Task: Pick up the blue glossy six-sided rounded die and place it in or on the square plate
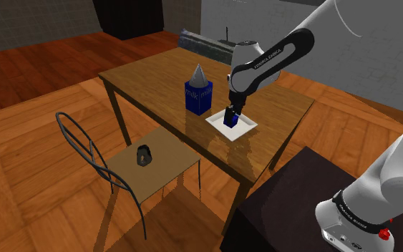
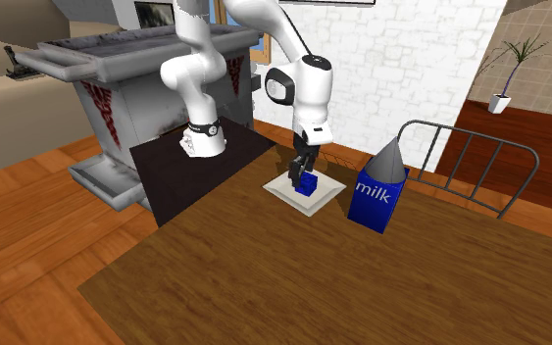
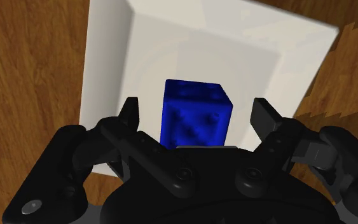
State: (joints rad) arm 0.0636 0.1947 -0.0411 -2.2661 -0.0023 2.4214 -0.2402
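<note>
Shoulder view, nearest first: the dark box stand (image 1: 300, 193) carries the white arm. Past it stands a wooden table (image 1: 157, 71) on a wooden plank floor (image 1: 28, 186). At the table's edge on the shoulder view's left is a wire-backed chair (image 1: 85, 143) with a small dark object (image 1: 144, 154) on its seat; what that object is cannot be told. A grey wall (image 1: 264, 21) and a black area (image 1: 128, 18) close the room behind.

The table bears a white square plate (image 1: 246, 127) and, just beside it, a blue milk carton (image 1: 198, 97) standing upright. In the second exterior view the carton (image 2: 376, 196) is on the plate's (image 2: 278, 186) right. A white brick wall (image 2: 411, 59) and a potted plant (image 2: 514, 69) lie beyond.

The end effector (image 3: 196, 108) points down over the plate (image 3: 107, 51). It is open: in the wrist view its two black fingers (image 3: 131, 111) stand apart and grip nothing.

The blue glossy die (image 3: 195, 118) rests on the flat middle of the plate, directly between the fingers. There is a gap of white plate on each side, so neither finger touches it. In the shoulder view the die (image 1: 230, 119) shows just under the end effector (image 1: 230, 113). In the second exterior view the die (image 2: 308, 183) likewise sits below the fingertips of the end effector (image 2: 303, 169).
</note>
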